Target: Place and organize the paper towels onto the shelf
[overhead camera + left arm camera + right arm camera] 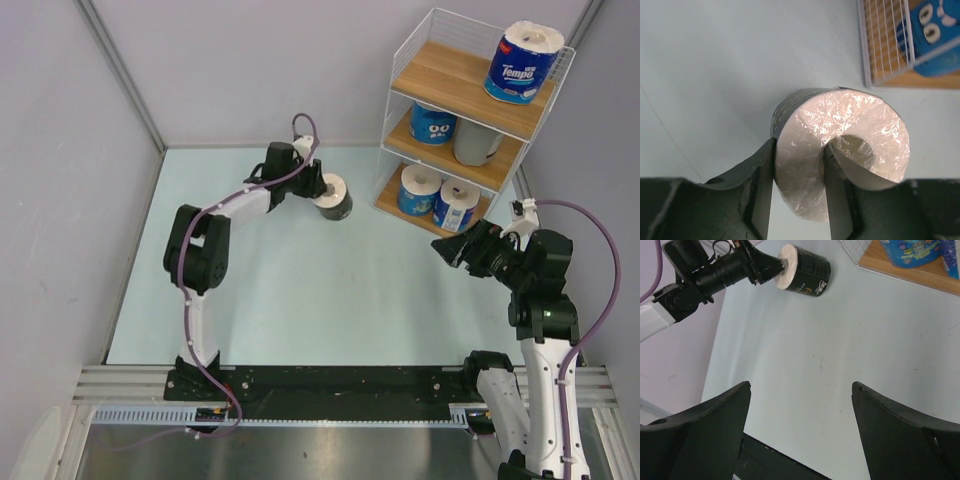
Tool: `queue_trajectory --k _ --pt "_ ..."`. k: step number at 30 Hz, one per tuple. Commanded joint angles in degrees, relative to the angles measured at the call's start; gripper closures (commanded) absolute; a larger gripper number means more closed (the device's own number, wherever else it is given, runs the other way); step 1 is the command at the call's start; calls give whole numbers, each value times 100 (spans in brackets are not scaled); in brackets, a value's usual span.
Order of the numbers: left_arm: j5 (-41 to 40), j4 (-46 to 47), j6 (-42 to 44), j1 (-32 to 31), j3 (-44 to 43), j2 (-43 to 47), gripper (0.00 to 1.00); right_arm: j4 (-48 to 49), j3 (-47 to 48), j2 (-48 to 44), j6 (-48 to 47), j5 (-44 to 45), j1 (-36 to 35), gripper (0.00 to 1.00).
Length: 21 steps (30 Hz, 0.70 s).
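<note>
Our left gripper [798,150] pinches the black roll [335,197], one finger inside its hole. The shelf [445,70] is off to the right of it, well apart. Our right gripper [450,248] is spread wide, holding nothing, beside the shelf.

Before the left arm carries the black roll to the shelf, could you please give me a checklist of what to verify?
1. Left gripper's hold on the black roll, one finger in the core, one outside: ok.
2. Bare space on the shelf's top board, beside the blue roll: ok.
3. Right gripper open and empty: ok.
4. Right gripper out of the way: not ok, it sits close to the shelf front.
5. Black roll off the table: cannot tell.
</note>
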State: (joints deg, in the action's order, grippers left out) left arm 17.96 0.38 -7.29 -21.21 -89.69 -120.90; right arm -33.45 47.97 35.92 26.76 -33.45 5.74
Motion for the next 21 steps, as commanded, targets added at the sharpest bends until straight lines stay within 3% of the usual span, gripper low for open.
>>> queue_trajectory --k 1,8,13,21 --pt "481 -206 175 -58 976 952 59 199 -15 -68 66 -65 -11 14" --pt "613 261 -80 -172 2244 2307 59 146 -15 -94 22 -47 -20 14" --pt "587 356 306 -708 2929 3220 59 85 -24 -129 -48 23 -20 14" --pt "236 454 360 -1806 2949 4267 59 -82 -15 -314 -75 146 -20 14"
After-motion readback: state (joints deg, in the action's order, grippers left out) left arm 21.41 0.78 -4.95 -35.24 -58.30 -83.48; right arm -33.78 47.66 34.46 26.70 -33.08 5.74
